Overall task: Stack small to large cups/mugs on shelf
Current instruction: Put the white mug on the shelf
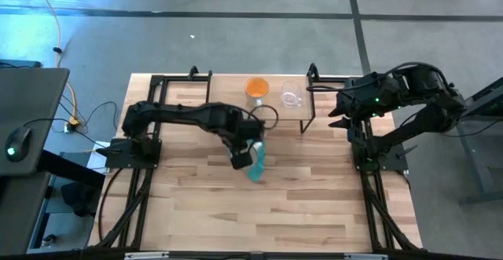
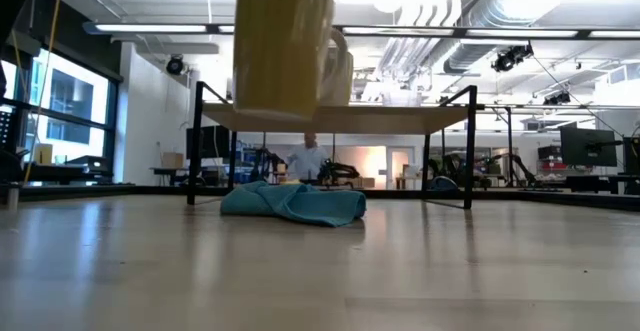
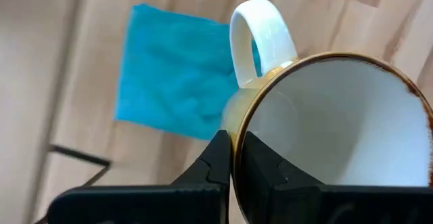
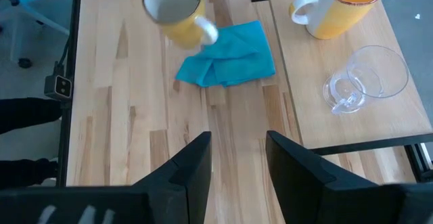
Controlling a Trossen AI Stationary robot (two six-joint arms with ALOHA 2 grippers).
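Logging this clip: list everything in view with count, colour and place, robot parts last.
Cream mug: one, pale yellow-cream with white handle, held in the air above the table, over the cloth.
Second mug: one, white and yellow with orange inside, upright on the shelf.
Glass cup: one, clear, on the shelf beside the second mug.
Cloth: one, teal, crumpled on the table in front of the shelf.
Shelf: one, light wood on black legs, at the table's far edge.
Table: one, light wood.
Person: one, white top, in the room far behind.
Left gripper: shut on the cream mug's rim.
Right gripper: open, waiting near the shelf's right end.
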